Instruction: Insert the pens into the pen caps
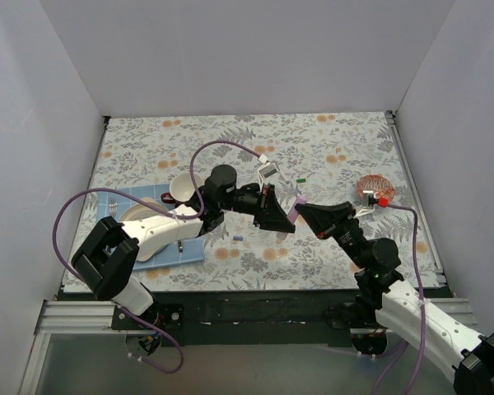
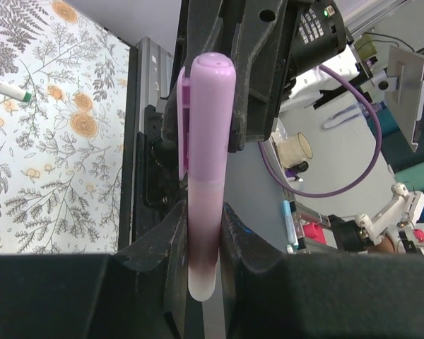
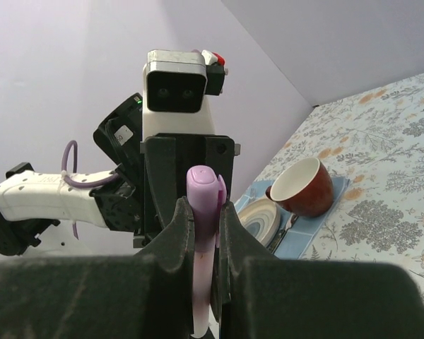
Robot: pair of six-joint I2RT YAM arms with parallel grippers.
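Both of your grippers meet tip to tip above the flowered cloth (image 1: 329, 156), with one pink pen (image 2: 202, 240) shared between them. Left gripper (image 2: 205, 219): clenched on the pale lower barrel, one finger on each side, and the butt end pokes out just below its fingers. Right gripper (image 3: 205, 212): clamped on the same pen higher up, at the lilac cap (image 2: 212, 113). From the left wrist you see the right gripper's black fingers standing close against the cap's sides. The cap sits on the barrel, with its seam just above your left fingertips and its clip on the side. The rounded cap end sticks out past the right fingers, toward the left wrist's camera housing. The pen is off the table, touching only fingers. A white pen with a green tip (image 2: 6, 87) lies on the cloth well apart from the left gripper, off to its side. Behind the left gripper, along its arm, a brown cup (image 3: 304, 187) and a plate (image 3: 258, 220) rest on a blue mat (image 1: 181, 251), near each other and well clear of both grippers.
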